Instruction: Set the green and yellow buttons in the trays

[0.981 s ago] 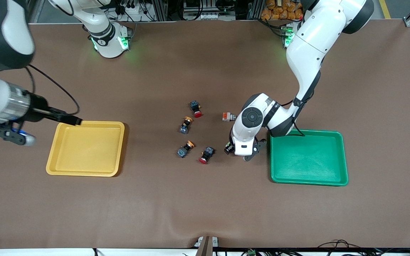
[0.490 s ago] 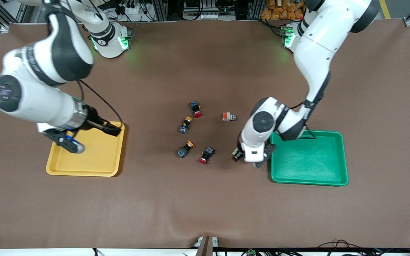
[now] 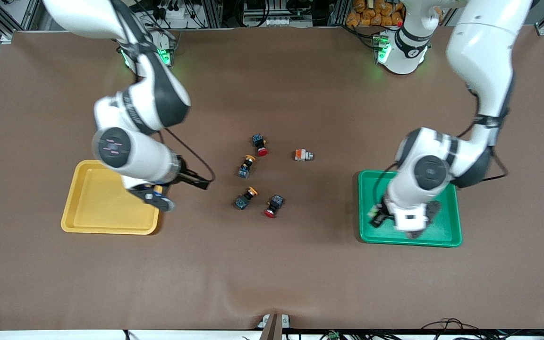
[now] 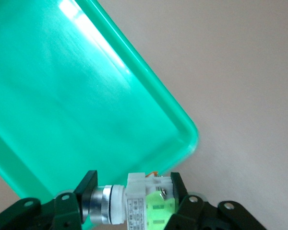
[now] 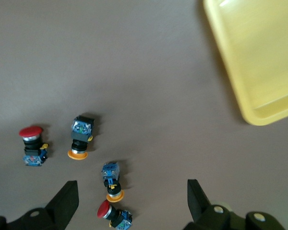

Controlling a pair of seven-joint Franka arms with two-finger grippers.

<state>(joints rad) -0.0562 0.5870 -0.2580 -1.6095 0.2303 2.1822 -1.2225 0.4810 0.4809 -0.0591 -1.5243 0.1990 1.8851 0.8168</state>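
Observation:
My left gripper (image 3: 379, 218) is shut on a pale grey button with a green block (image 4: 145, 207) and holds it over the green tray (image 3: 446, 236), at the corner nearest the loose buttons. The tray shows in the upper left of the left wrist view (image 4: 62, 96). My right gripper (image 3: 157, 199) is open and empty over the yellow tray's (image 3: 88, 208) edge. Its wrist view shows the open gripper (image 5: 130, 199) above two yellow-capped buttons (image 5: 80, 136) (image 5: 112, 181). On the table lie those yellow-capped buttons (image 3: 246, 166) (image 3: 244, 198) and a grey button with an orange block (image 3: 303, 155).
Two red-capped buttons lie among the others, one farther from the front camera (image 3: 259, 144) and one nearer (image 3: 272, 206). They also show in the right wrist view (image 5: 31, 143) (image 5: 113, 215). The yellow tray's corner shows there too (image 5: 259, 57). Brown mat covers the table.
My left arm has carried the green-block button from the table beside the green tray to over that tray. My right arm has swung across the yellow tray toward the loose buttons.

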